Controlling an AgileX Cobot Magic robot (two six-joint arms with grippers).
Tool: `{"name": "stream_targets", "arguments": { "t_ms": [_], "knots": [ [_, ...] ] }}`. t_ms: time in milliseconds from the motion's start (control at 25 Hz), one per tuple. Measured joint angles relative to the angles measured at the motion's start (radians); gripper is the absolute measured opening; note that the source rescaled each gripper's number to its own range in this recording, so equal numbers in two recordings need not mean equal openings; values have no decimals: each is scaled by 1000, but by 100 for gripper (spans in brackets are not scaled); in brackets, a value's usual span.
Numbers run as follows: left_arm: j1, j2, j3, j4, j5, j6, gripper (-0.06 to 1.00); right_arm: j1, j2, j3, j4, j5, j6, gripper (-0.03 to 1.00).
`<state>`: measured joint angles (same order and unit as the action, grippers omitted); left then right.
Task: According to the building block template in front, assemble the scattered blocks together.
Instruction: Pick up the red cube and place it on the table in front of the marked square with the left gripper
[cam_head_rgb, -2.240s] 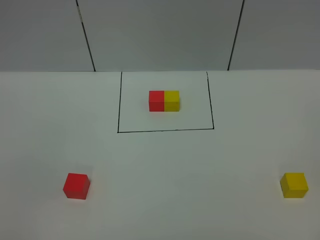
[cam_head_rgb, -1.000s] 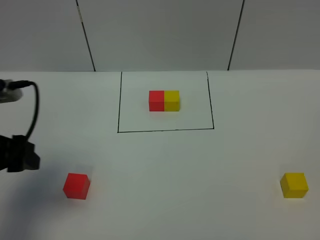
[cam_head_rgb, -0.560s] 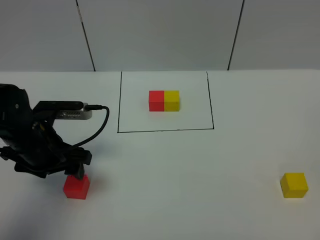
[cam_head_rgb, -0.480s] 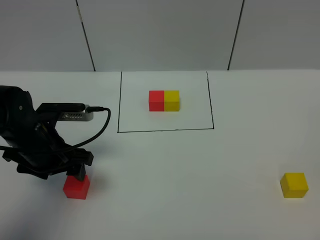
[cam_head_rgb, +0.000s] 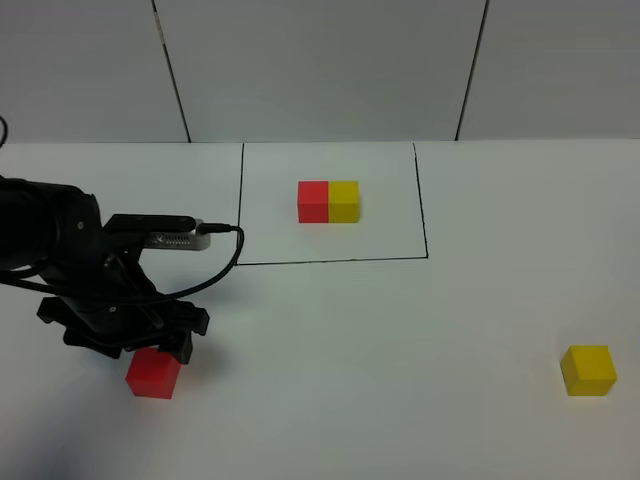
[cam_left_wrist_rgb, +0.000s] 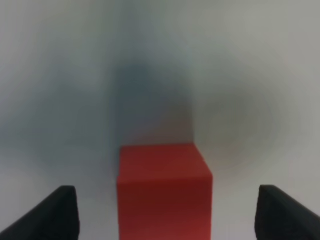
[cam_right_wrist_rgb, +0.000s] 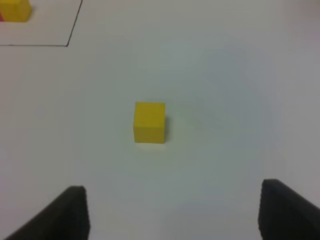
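The left gripper (cam_left_wrist_rgb: 170, 215) hangs right over the loose red cube (cam_head_rgb: 153, 375) at the near left of the white table (cam_head_rgb: 400, 330). Its two dark fingers are spread wide with the cube between them. In the wrist view there is bare table on both sides of the cube, so nothing is pinched yet. The right gripper (cam_right_wrist_rgb: 180, 212) is likewise spread and holding nothing. The loose yellow cube (cam_right_wrist_rgb: 149, 122) sits out ahead of it, well apart from its fingers, at the near right of the table. The building block template (cam_head_rgb: 328, 201), red on the left and yellow on the right as seen from the high camera, sits at the back inside the black outline (cam_head_rgb: 330, 261).

I'd say this is the moment just before the grasp on the red cube, with the joining itself not begun.

From here, the risks I see:
- If the fingers close while too high, they may catch only the cube's top edge and it could squirt out or tip (a small, smooth-looking block gives little to hold).
- If one finger touches first, it could shove or twist the cube, leaving it crooked for mating.
- The two cubes lie far apart, so a skewed carry would leave a gap or a step between them.
- Setting red on the wrong side of yellow would mirror the template.
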<state>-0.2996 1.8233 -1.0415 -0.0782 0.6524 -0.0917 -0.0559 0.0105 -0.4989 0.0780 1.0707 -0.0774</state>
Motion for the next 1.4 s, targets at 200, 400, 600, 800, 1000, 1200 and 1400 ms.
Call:
{"name": "stream_targets", "arguments": {
  "t_ms": [200, 400, 600, 800, 1000, 1200, 1400],
  "knots": [
    [-27, 24, -16, 0, 8, -2, 66, 0, 0, 0, 0, 0, 0, 60],
    [-27, 24, -16, 3, 45, -18, 66, 0, 0, 0, 0, 0, 0, 60],
    [-27, 34, -17, 3, 50, -20, 66, 0, 0, 0, 0, 0, 0, 60],
    [-27, 91, -17, 7, 54, -21, 66, 0, 0, 0, 0, 0, 0, 60],
    [-27, 124, -17, 9, 43, -27, 54, 0, 0, 0, 0, 0, 0, 60],
    [-27, 124, -19, 18, 41, -30, 0, 0, 0, 0, 0, 0, 0, 60],
    [-27, 93, -67, 78, 92, -2, 0, 0, 0, 0, 0, 0, 0, 60]
  ]
}}
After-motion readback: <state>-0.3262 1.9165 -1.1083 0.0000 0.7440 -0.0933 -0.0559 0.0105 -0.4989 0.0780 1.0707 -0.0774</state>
